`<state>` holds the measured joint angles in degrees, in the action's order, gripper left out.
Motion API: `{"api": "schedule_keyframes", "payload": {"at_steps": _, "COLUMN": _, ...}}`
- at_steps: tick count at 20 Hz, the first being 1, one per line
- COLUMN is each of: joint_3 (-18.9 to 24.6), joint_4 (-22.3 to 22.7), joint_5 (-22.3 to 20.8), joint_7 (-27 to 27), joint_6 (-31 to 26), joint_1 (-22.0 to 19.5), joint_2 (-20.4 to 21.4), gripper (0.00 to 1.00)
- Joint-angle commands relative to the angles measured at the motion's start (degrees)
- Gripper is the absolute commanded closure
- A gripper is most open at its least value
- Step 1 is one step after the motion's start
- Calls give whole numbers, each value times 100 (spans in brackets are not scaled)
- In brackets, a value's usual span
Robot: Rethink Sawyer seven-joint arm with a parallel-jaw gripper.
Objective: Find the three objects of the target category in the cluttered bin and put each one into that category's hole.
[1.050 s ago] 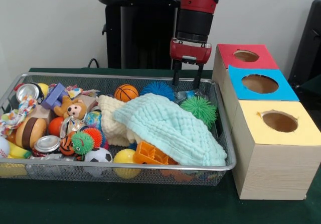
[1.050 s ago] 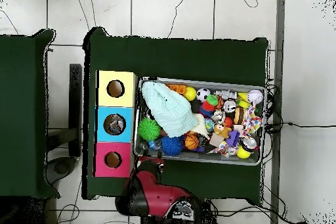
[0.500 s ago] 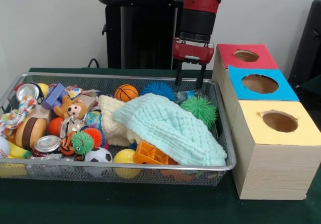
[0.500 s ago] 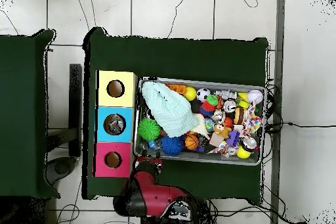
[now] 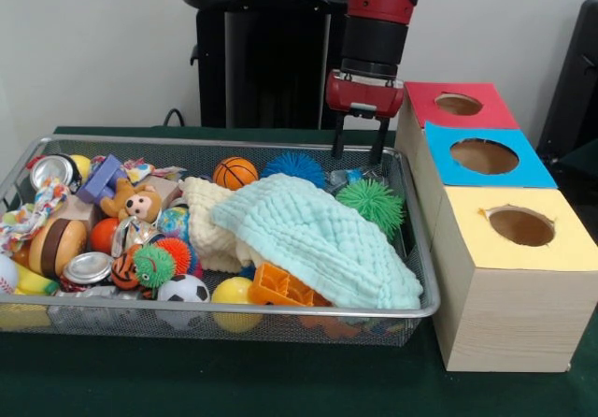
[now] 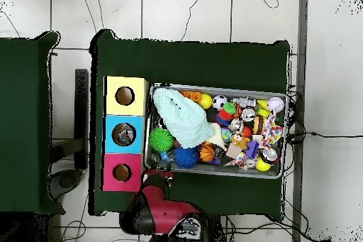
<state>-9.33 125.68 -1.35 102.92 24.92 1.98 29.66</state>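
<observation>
The wire bin (image 5: 280,310) holds a jumble of toys under a mint cloth (image 5: 318,235). Along its back edge lie a green spiky ball (image 5: 371,202), a blue spiky ball (image 5: 292,165) and a small basketball (image 5: 234,172). My gripper (image 5: 360,158) hangs open and empty over the bin's back right corner, above a small silvery item and beside the red box (image 5: 500,114). From overhead, the gripper (image 6: 159,177) sits at the bin's (image 6: 220,87) lower left corner, next to the red box (image 6: 110,161). Something grey shows inside the blue box's hole (image 6: 123,134).
Red, blue (image 5: 439,146) and yellow (image 5: 570,249) boxes, each with a round hole on top, stand in a row right of the bin. Crushed cans (image 5: 89,267), a soccer ball (image 5: 183,289), a teddy (image 5: 138,202) and an orange block (image 5: 280,286) fill the bin's left and front.
My gripper has shifted a little right, toward the red box. It stays open and empty. Nothing in the bin has moved.
</observation>
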Motion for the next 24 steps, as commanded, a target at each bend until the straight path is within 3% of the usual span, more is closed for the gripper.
{"api": "schedule_keyframes", "payload": {"at_steps": 1, "joint_3": 233, "joint_4": -487, "joint_5": 361, "joint_7": 1090, "joint_6": 68, "joint_1": 124, "joint_2": -29, "gripper": 0}}
{"api": "schedule_keyframes", "payload": {"at_steps": 14, "joint_3": 153, "joint_4": -504, "joint_5": 475, "joint_7": 1065, "joint_6": -66, "joint_1": 236, "joint_2": 0, "gripper": 0}}
{"api": "schedule_keyframes", "payload": {"at_steps": 24, "joint_3": 330, "joint_4": -536, "joint_5": 322, "joint_7": 1158, "joint_6": 7, "joint_1": -1, "joint_2": -150, "gripper": 0}}
